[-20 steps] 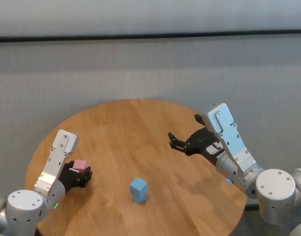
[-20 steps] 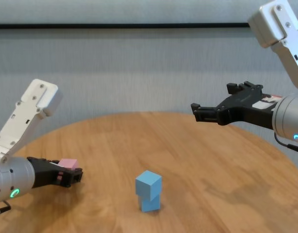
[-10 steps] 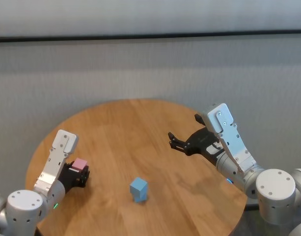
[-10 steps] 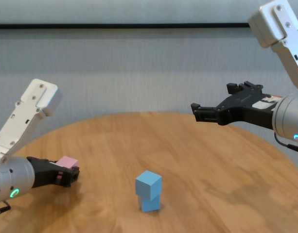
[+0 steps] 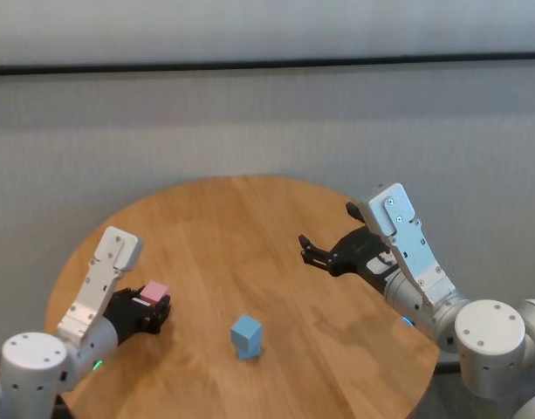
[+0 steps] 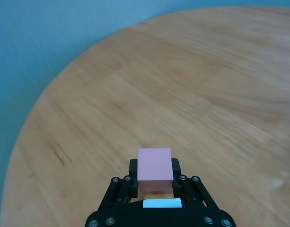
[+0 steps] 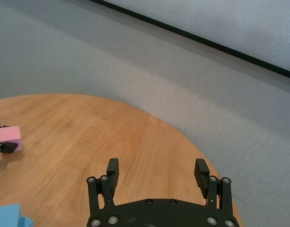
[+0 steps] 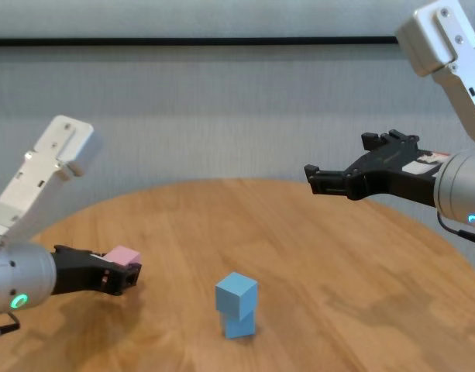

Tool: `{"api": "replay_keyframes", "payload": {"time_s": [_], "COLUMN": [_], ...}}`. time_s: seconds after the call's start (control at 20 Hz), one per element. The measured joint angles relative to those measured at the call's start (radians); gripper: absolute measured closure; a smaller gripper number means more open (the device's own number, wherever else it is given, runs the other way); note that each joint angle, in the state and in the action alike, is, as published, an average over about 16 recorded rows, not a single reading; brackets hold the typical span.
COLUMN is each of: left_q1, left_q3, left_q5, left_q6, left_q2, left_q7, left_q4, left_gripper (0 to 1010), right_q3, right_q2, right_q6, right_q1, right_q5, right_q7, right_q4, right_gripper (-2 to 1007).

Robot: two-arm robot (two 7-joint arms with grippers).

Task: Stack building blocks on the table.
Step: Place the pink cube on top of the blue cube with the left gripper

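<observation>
- Pink block [image 6: 154, 164] clamped in left gripper [image 8: 121, 277], just above table [image 5: 250, 227] at its left side.
- Two blue blocks [image 8: 236, 304] already stacked near table's front middle.
- Right gripper [image 8: 353, 178] hovering over right side, jaws wide apart, empty.
- Left to do: pink onto blue stack.

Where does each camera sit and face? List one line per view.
Head: high, looking down on the table; both arms show.
Chest: low, facing across the blue stack; both forearms show.
Left wrist: behind the left gripper, shut on the pink block.
Right wrist: behind the open right gripper, over the table.
All show the pink block.
</observation>
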Motion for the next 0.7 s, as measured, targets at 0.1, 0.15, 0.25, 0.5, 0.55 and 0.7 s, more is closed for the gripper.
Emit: {"api": "replay_keyframes", "payload": {"time_s": [0.1, 0.15, 0.25, 0.5, 0.55, 0.7], "left_q1": [0.011, 0.017, 0.029, 0.051, 0.052, 0.048], "left_q3": [-0.004, -0.006, -0.008, -0.008, -0.006, 0.007], "left_q5": [-0.008, -0.012, -0.022, -0.049, -0.055, -0.07], "left_q6": [0.014, 0.02, 0.034, 0.062, 0.065, 0.071], "left_q2": [0.02, 0.031, 0.055, 0.108, 0.116, 0.131], "left_q7": [-0.038, -0.058, -0.099, -0.192, -0.209, -0.257], "left_q4": [-0.032, -0.05, -0.087, -0.172, -0.186, -0.217], "left_gripper": [615, 615, 615, 615, 615, 615], "right_q3": [0.0, 0.0, 0.0, 0.0, 0.0, 0.0], "right_q2": [0.0, 0.0, 0.0, 0.0, 0.0, 0.0], "right_q6": [0.0, 0.0, 0.0, 0.0, 0.0, 0.0], "right_q1": [0.0, 0.0, 0.0, 0.0, 0.0, 0.0], "right_q5": [0.0, 0.0, 0.0, 0.0, 0.0, 0.0], "right_q7": [0.0, 0.0, 0.0, 0.0, 0.0, 0.0], "right_q4": [0.0, 0.0, 0.0, 0.0, 0.0, 0.0], "right_gripper": [1, 1, 1, 1, 1, 1]}}
